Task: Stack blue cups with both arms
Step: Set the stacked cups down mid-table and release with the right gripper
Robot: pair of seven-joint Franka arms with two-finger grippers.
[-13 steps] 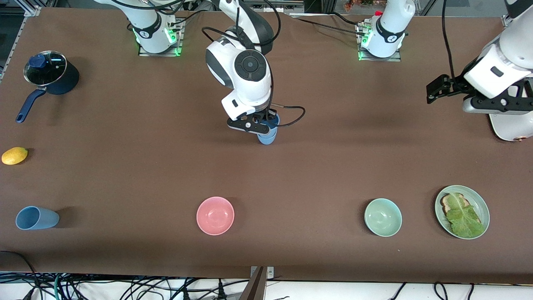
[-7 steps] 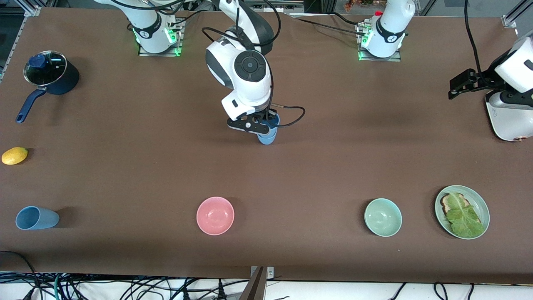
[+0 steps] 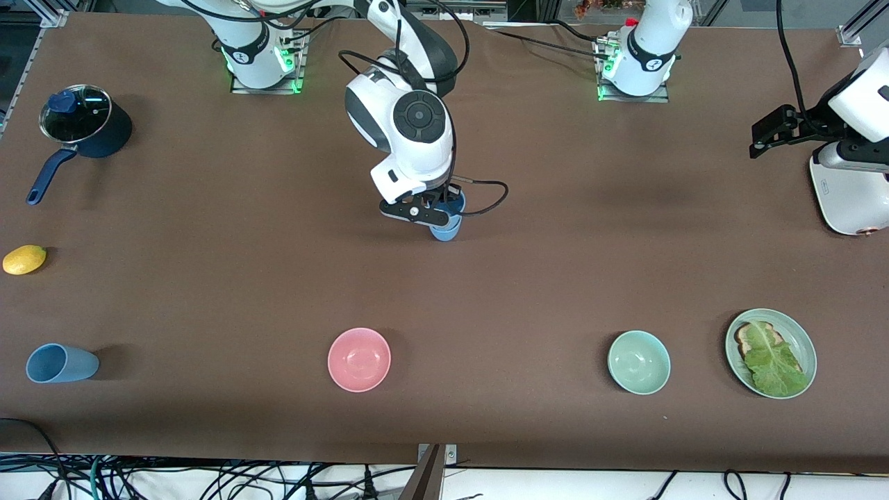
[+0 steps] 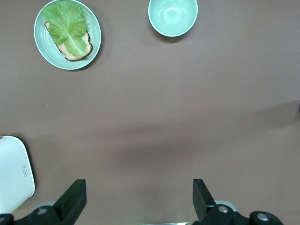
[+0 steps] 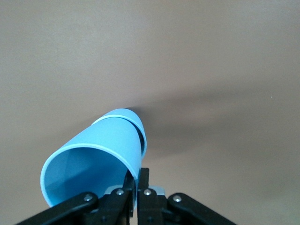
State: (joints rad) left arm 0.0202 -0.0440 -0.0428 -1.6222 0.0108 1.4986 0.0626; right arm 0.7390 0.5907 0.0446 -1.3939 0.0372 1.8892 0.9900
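My right gripper (image 3: 436,210) is over the middle of the table, shut on the rim wall of a light blue cup (image 3: 446,228). In the right wrist view the fingers (image 5: 145,180) pinch that cup's wall (image 5: 93,161), and its lower end sits inside a second blue cup (image 5: 139,125) standing on the table. A third, duller blue cup (image 3: 61,363) stands upright near the front camera at the right arm's end. My left gripper (image 3: 771,130) is open and empty, up over the table beside the toaster; it also shows in the left wrist view (image 4: 138,199).
A pink bowl (image 3: 359,359), a green bowl (image 3: 639,362) and a plate with toast and lettuce (image 3: 797,333) line the near edge. A white toaster (image 3: 844,198) stands at the left arm's end. A navy lidded saucepan (image 3: 87,128) and a lemon (image 3: 24,259) are at the right arm's end.
My left arm has swung toward its own end of the table, over the toaster. My right gripper has shifted very slightly with the cup still pinched.
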